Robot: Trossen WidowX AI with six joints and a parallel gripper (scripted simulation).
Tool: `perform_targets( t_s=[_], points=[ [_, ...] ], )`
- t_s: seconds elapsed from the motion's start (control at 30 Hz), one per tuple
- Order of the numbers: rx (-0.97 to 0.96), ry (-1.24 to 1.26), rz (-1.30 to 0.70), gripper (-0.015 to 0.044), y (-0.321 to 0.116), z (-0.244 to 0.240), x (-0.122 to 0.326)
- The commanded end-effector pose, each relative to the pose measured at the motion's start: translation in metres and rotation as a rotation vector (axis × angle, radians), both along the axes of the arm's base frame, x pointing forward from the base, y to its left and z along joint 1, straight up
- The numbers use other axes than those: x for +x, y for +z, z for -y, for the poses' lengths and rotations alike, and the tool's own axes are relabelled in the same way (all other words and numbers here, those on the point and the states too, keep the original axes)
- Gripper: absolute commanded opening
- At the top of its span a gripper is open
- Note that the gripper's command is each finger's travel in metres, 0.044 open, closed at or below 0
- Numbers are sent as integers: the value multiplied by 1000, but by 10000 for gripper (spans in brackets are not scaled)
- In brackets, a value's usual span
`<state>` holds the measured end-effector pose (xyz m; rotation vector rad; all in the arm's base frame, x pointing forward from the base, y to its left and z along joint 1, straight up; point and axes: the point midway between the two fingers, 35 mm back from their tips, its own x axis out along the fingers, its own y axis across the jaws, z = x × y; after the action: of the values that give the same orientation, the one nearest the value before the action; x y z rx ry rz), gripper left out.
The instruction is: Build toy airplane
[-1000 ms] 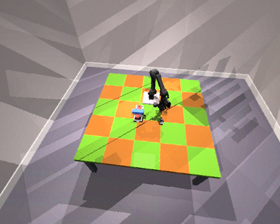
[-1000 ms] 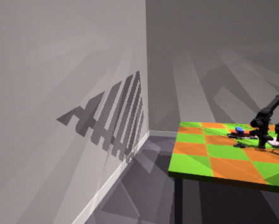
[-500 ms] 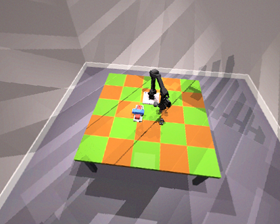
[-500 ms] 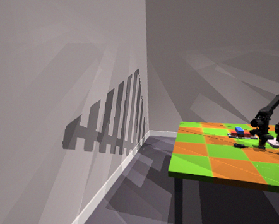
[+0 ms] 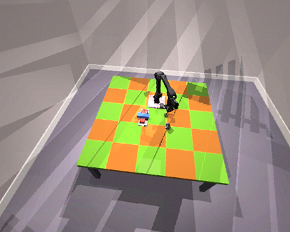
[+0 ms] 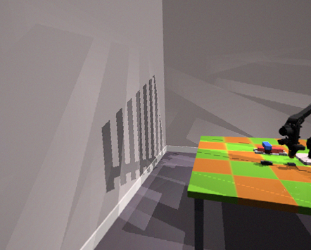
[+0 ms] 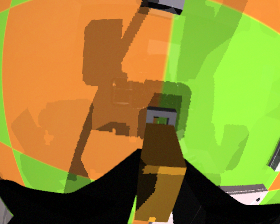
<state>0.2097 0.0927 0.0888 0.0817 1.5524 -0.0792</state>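
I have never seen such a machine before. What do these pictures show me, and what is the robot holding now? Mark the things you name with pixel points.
The black machine is a robot arm with one gripper (image 5: 169, 109) (image 6: 293, 153) (image 7: 156, 156), a hand with two fingers. It stands on a pale base plate (image 5: 150, 104) (image 6: 303, 161) fixed to a checkered orange and green table (image 5: 122, 155) (image 6: 211, 184).

One picture looks down from high up, one looks from the side, and one comes from the robot's wrist.

On the table, a red fuselage (image 5: 142, 120) (image 6: 277, 150) lies in a pale cradle, with a blue wing (image 5: 143, 116) (image 6: 266, 145) across it. Two small dark-looking pieces are nearby; I cannot tell their purpose.

The gripper is closed on a yellow-brown piece (image 7: 161, 190), probably the tail fin.
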Motion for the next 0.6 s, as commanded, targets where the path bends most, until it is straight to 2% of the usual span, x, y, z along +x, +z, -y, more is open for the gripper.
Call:
perform_targets(
  t_s=[0.0,0.57],
  points=[
    [1,-6,5,0,12,0,1],
    [5,-9,4,0,65,3,-4]
  ],
)
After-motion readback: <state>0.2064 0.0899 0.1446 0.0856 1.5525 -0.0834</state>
